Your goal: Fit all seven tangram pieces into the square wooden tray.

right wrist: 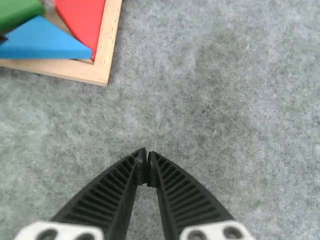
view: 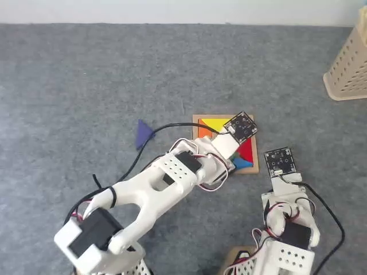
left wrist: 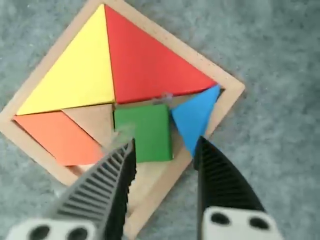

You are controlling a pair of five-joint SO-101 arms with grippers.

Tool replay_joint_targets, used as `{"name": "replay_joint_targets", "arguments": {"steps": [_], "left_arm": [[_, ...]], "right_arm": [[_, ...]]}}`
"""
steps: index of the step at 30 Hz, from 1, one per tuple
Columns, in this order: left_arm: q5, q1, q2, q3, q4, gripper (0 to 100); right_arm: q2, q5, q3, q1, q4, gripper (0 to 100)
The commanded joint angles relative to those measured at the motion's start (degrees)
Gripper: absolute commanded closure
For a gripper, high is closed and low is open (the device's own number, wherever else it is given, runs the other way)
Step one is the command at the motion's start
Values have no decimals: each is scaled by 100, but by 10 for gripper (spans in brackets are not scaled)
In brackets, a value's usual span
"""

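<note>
Grey bench (view: 69, 74), high view: the square wooden tray (view: 207, 117) lies right of centre. A slotted beige basket (view: 351, 63) stands well apart at the far right edge.
Purple triangle (view: 143, 133): flat on the bench, left of the tray and apart from it, not yet fitted.
Left arm (view: 160, 183): stretched over the tray, its wrist hiding much of what lies inside.
Right arm (view: 289, 229): just beside the tray, over bare bench.
Left wrist view, tray contents: yellow triangle (left wrist: 75, 75) and red triangle (left wrist: 150, 65) sit edge to edge. Below them lie the orange parallelogram (left wrist: 57, 137), green square (left wrist: 142, 132) and blue triangle (left wrist: 192, 117). The blue one looks askew, with a thin gap against the red.
Left end effector (left wrist: 165, 145): part open and empty, its fingers either side of the green square's corner and the blue triangle's point.
Step in hand: probably squaring up green and blue, so the bare corner nearest the fingers becomes a clean triangular slot.
Next move: a small sideways nudge on those two, then fetching the purple triangle.
Hard to tell: the tan triangle (left wrist: 92, 120) between orange and green may be a plain wooden piece or bare tray floor. Whether a fingertip touches the green square is unclear.
Right wrist view, right end effector (right wrist: 146, 167): closed tip to tip, holding nothing, above bare bench near a tray corner. The pieces there are cut off by the frame edge.
</note>
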Motion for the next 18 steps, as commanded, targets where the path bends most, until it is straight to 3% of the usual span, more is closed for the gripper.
{"name": "replay_joint_targets", "arguments": {"steps": [1, 18], "left_arm": [[-97, 0, -167, -22, -123, 822], [-88, 141, 589, -453, -220, 823]], "right_arm": [[-75, 44, 105, 75, 57, 991], [-75, 44, 105, 75, 57, 991]]}}
